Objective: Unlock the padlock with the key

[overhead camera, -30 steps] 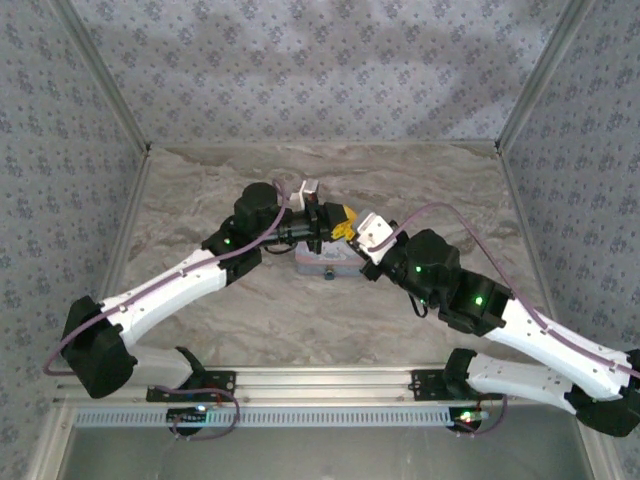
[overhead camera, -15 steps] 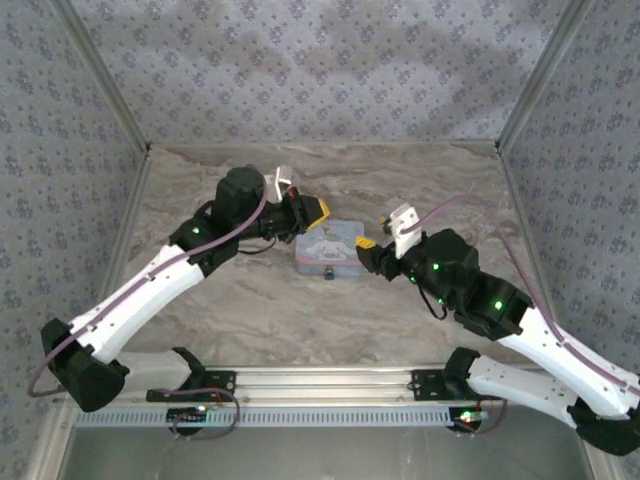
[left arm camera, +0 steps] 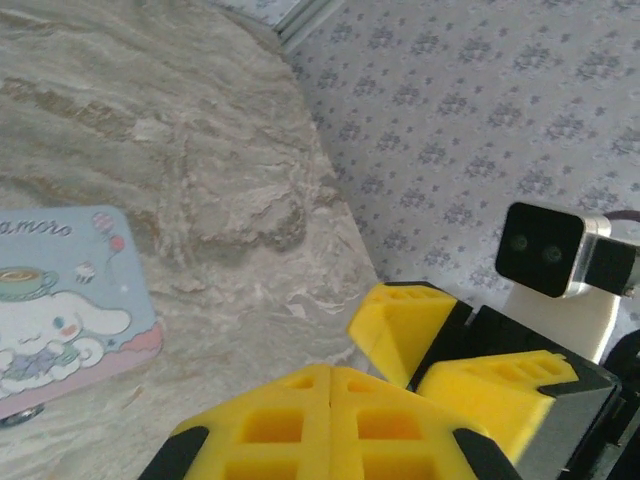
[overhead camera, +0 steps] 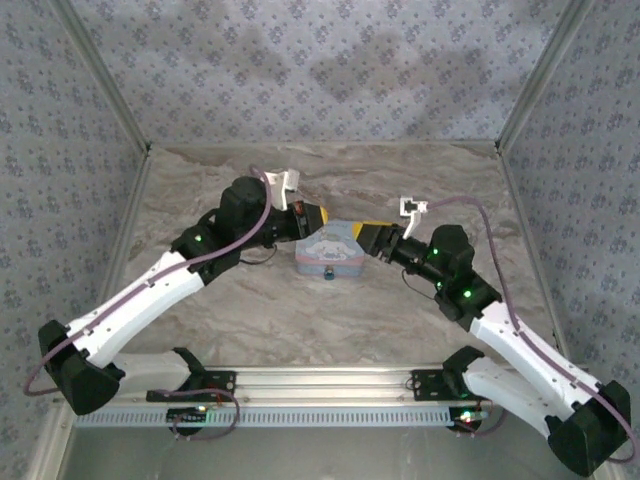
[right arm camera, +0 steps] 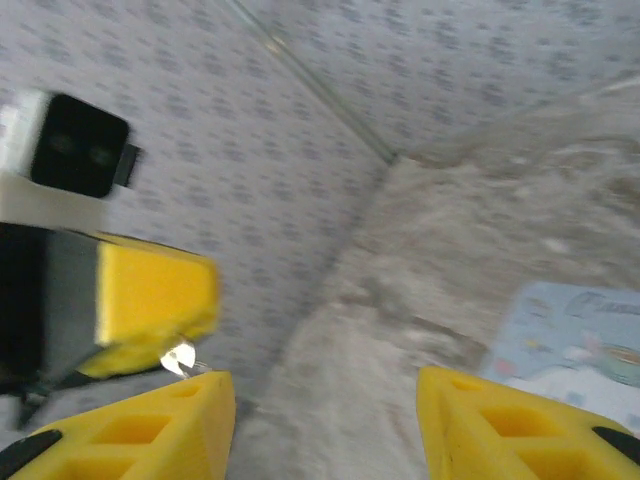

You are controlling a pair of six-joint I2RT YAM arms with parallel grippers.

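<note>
Both arms have drawn apart since a second ago, when their grippers met above the tin. In the last half second the right forearm has swung round, so its gripper now points at the tin's right end rather than its near corner. The left arm has barely shifted.

On the marbled tabletop [overhead camera: 200,320] the light-blue cartoon-printed tin [overhead camera: 330,248] lies flat between the two grippers. The left gripper [overhead camera: 318,214] hangs just beyond the tin's far-left corner, its yellow fingers pressed together. The right gripper [overhead camera: 368,231] is just off the right end, its fingers spread with nothing between them.

The padlock [overhead camera: 329,272] is a tiny dark thing at the middle of the tin's near edge, touching it. It is too small to make out the keyhole. In the right wrist view a small bright metal tip pokes out at the left gripper's fingertips. I take this to be the key [right arm camera: 180,358], pinched there.

The risks lie in that thin pinch and the unbraced lock. A key held by so little could twist or slip if it meets the keyhole at an angle. With the right gripper holding nothing, a push could swing the padlock aside or slide the tin. The two grippers are also near enough to knock together over the tin.
</note>
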